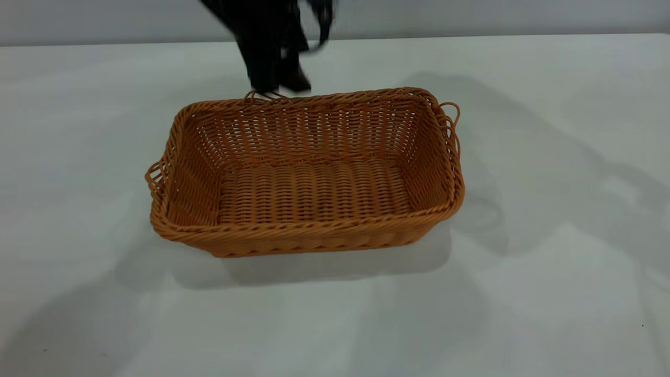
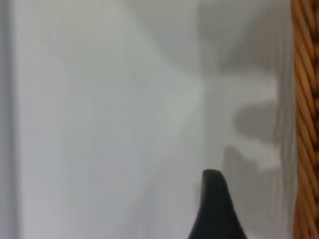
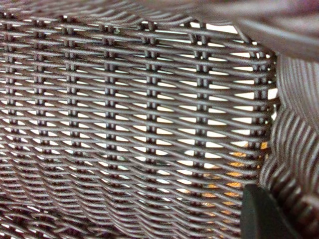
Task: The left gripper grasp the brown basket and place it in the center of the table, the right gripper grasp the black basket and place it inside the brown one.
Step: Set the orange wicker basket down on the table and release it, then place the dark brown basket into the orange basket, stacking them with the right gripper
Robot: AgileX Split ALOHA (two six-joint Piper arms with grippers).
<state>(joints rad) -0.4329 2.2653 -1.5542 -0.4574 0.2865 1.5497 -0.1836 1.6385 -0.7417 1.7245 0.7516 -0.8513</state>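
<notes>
Pincer of the left arm hovers behind brown basket, opening unclear.

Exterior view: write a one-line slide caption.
Empty orange-tan woven wicker basket sits on the plain white table, black left gripper just behind its far rim.

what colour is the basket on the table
Orange-tan woven wicker basket, clearest in the exterior view.

**Dark weave right up against the lens**

Nearly the whole right wrist view is filled by the black basket, its woven wall seen very close. Bright white and a few orange glints are seen through the gaps. One black fingertip is seen at the wall, pretty much touching it.
</notes>
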